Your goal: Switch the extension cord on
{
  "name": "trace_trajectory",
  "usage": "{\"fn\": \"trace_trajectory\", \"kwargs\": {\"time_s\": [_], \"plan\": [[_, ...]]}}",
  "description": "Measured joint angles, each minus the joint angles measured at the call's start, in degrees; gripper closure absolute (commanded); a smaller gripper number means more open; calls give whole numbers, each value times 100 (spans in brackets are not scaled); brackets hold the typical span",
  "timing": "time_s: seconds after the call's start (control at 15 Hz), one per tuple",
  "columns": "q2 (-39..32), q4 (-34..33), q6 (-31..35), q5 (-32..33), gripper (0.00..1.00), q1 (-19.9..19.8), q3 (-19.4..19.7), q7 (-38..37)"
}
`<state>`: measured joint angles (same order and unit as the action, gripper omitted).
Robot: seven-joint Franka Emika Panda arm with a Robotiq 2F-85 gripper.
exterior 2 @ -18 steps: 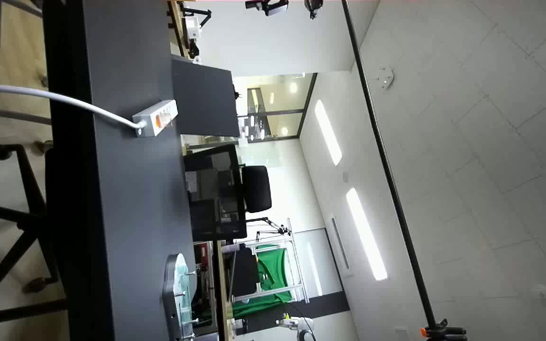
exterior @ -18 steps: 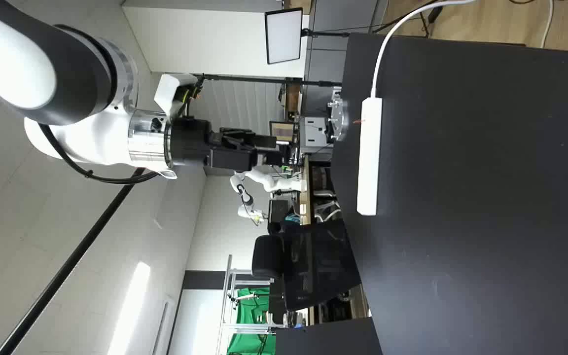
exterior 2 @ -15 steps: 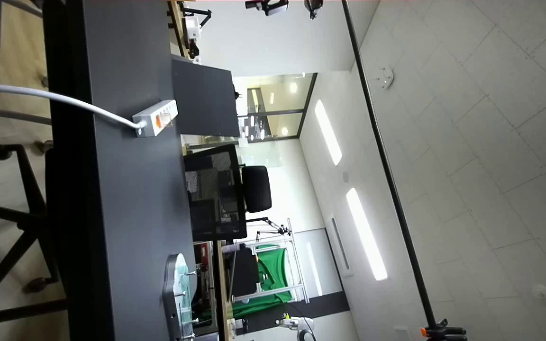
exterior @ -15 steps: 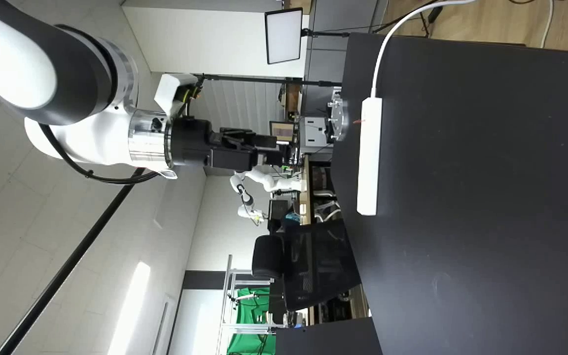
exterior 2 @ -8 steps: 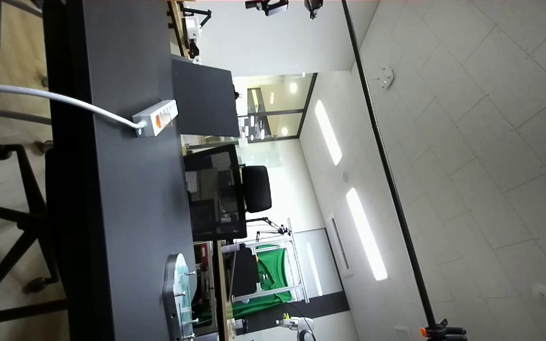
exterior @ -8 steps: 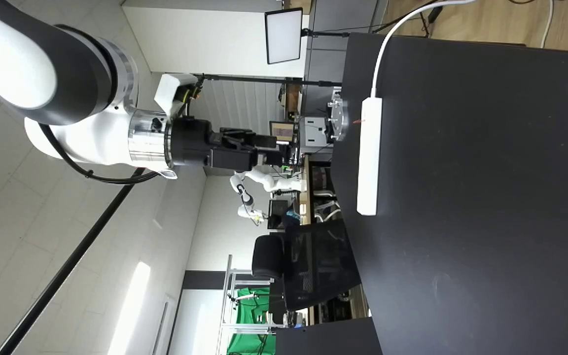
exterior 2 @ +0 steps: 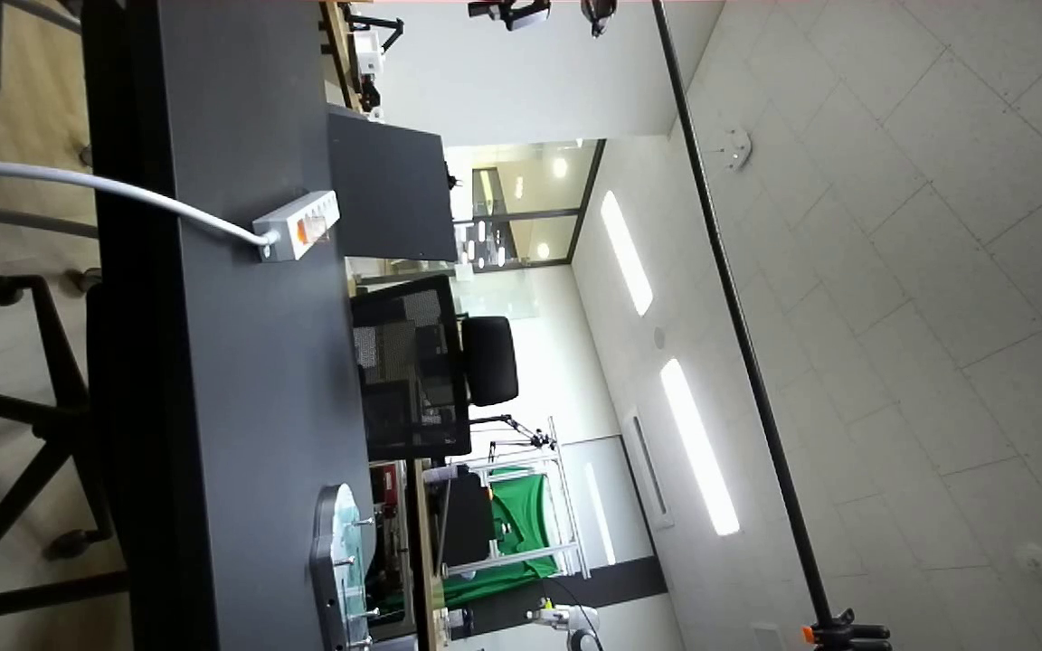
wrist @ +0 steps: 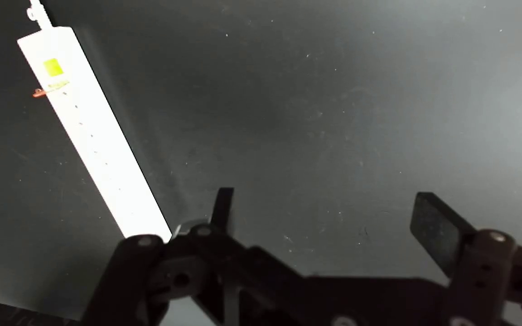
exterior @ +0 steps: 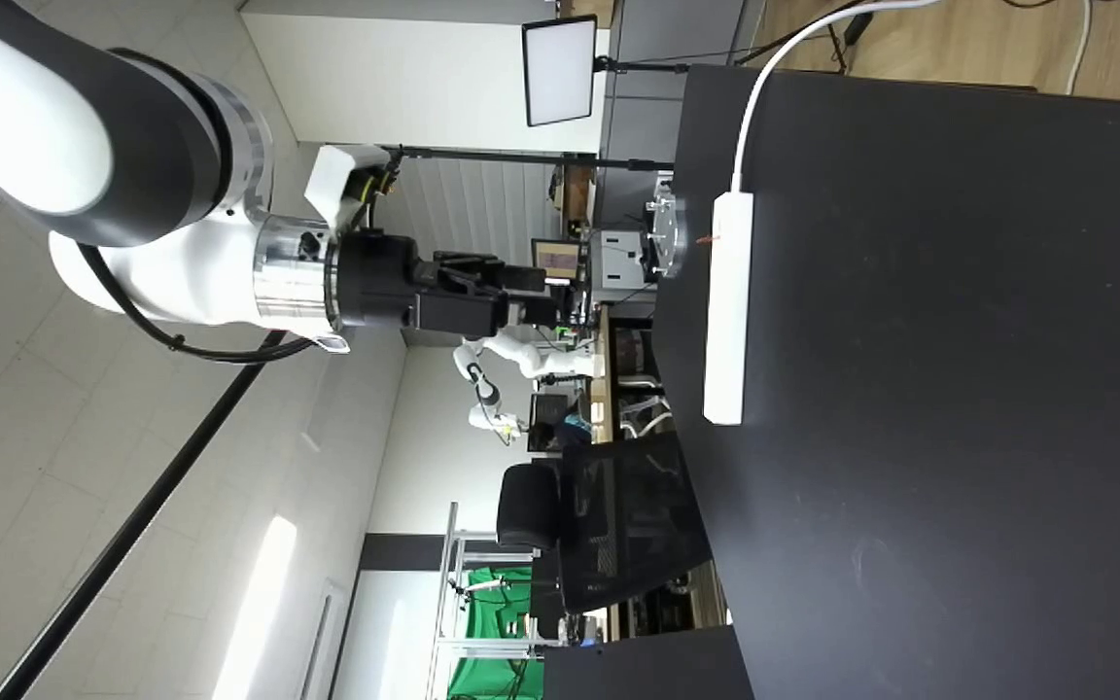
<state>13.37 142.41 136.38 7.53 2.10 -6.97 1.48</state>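
The extension cord point(exterior: 729, 311) is a long white bar lying on the black table. It also shows in an exterior view point(exterior 2: 277, 237) and in the wrist view point(wrist: 102, 145), running from upper left to lower middle. A white cable point(exterior: 747, 126) leaves one end. Near that end is its switch, orange in an exterior view point(exterior 2: 309, 231) and yellow in the wrist view point(wrist: 53, 67); I cannot tell its position. A small red tag point(wrist: 39, 93) sticks out beside it. My gripper point(exterior: 536, 297) is raised above the table, apart from the bar. Its fingers point(wrist: 324, 190) are wide open and empty.
The black table point(exterior: 959, 389) fills much of an exterior view. A clear plate with upright bolts point(exterior 2: 342, 561) stands on the table. A black mesh chair point(exterior 2: 408, 371) stands beyond the table edge. A dark panel point(exterior 2: 394, 185) is behind the bar in an exterior view.
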Motion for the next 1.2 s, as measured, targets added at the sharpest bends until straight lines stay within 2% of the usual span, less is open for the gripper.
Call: {"fn": "trace_trajectory", "kwargs": {"time_s": [0.13,0.27,0.6,0.8,0.93,1.2], "plan": [[19,-23,3,66,0,-39,168,315],[61,-80,-5,160,0,-162,492,914],[-59,-457,-149,166,0,-566,1531,3085],[-403,-780,-316,120,0,-756,1964,4305],[-653,-951,-351,6,0,-840,2074,4740],[-831,-1068,-354,-9,0,-836,2071,4821]]}}
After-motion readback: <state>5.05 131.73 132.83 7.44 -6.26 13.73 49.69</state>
